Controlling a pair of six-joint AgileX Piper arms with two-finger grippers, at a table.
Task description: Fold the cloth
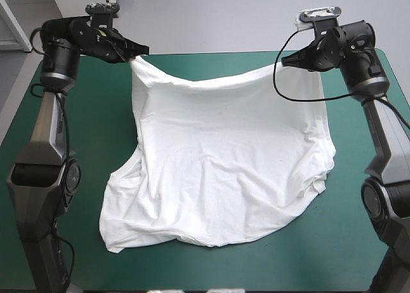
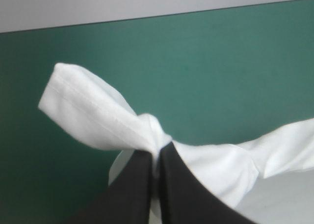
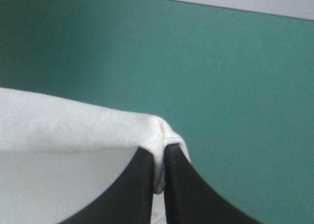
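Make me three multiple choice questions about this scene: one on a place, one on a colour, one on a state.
1. Which edge of the T-shirt is lifted? A) near B) far C) none
2. The cover is: A) red B) grey C) teal-green
3. The left hand is: A) shut on the T-shirt B) open and empty C) out of view

Answers: 1 B, its far corners hang raised while the near part lies on the cover. 2 C, teal-green shows all around the T-shirt. 3 A, it pinches a bunched corner.
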